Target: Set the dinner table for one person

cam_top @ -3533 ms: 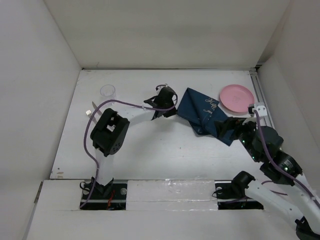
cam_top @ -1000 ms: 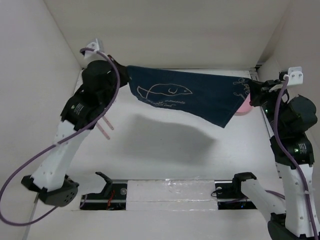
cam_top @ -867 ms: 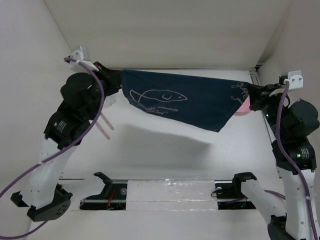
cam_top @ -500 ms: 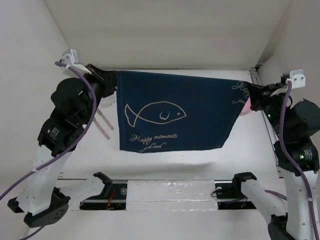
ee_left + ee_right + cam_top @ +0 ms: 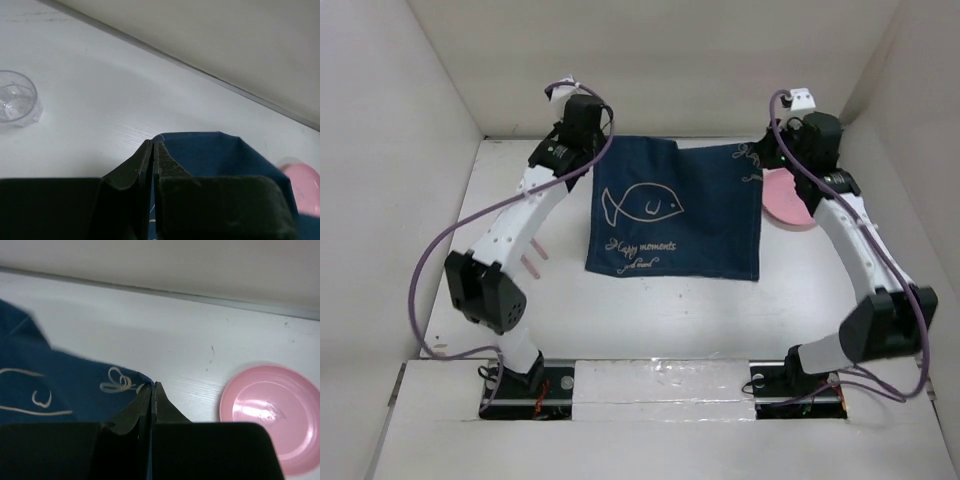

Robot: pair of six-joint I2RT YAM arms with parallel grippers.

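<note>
The white worktop (image 5: 650, 310) fills the floor of the walled enclosure and everything else sits on it or reaches over it. Held up over its middle, toward the far wall, is a navy blue placemat (image 5: 675, 215) with a pale fish outline and a line of script facing the arm bases; its near edge hangs free, while its two far corners are pinched. That far edge is held clear of the surface.

Both arms stretch out from the near edge, one along each side of the cloth. The left end effector (image 5: 588, 148) is clamped tight on the far left corner; from its wrist camera the two dark fingers (image 5: 145, 155) press together with the blue cloth caught between them. The right end effector (image 5: 769, 151) grips the far right corner the same way, its fingers (image 5: 161, 399) closed on the hem beside a small looped embroidery.

A round pink plate (image 5: 792, 205) rests to the right of the placemat, near its edge, partly hidden under the right arm; from the right wrist a strip of bare white shows between cloth and plate. A clear plastic cup (image 5: 17, 102) stands upright off to the left of the pinched corner. Two thin pink sticks (image 5: 532, 260) lie left of the cloth, too small to identify
</note>
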